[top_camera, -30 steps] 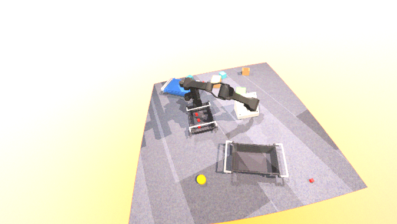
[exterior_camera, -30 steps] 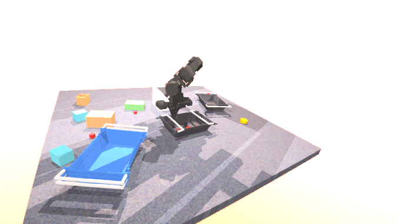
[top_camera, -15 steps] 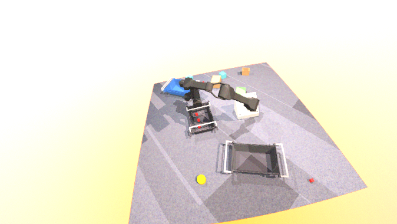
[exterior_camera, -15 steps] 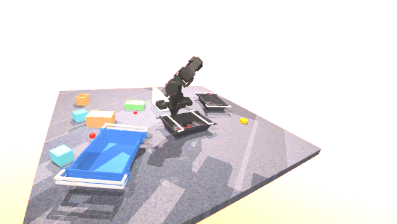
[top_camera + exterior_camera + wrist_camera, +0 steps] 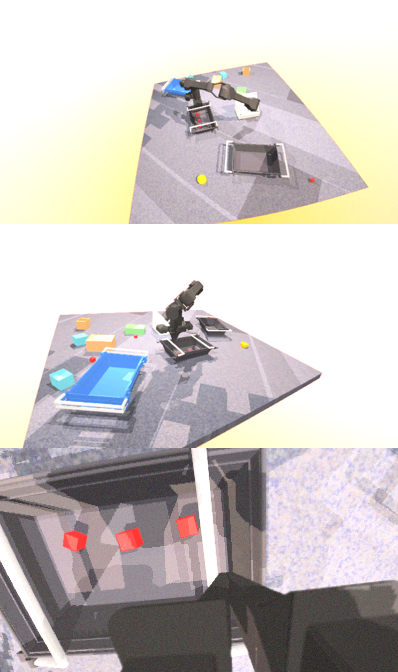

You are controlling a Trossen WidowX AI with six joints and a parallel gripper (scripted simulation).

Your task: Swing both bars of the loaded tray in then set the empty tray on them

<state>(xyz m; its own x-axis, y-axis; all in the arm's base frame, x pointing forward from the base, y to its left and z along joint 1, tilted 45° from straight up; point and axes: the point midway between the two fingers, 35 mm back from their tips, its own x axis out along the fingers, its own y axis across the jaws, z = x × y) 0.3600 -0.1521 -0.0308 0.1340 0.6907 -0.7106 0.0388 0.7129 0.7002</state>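
The loaded tray's near bar (image 5: 199, 108) (image 5: 174, 346) (image 5: 206, 523) runs away from the gripper (image 5: 198, 104) (image 5: 174, 338) (image 5: 225, 578), whose fingers are together (nothing pinched, it seems), perhaps for nudging it.

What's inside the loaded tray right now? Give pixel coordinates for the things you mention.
Three red blocks (image 5: 197, 114) (image 5: 129, 540) lie on the floor of the loaded tray (image 5: 212, 115) (image 5: 195, 356) (image 5: 248, 508). The end effector (image 5: 225, 578) hides part of its near side in the wrist view.

Loaded tray (image 5: 214, 114) (image 5: 193, 356) (image 5: 150, 603) black, bars white; blocks red; mat (image 5: 177, 165) (image 5: 236, 389) speckled grey.
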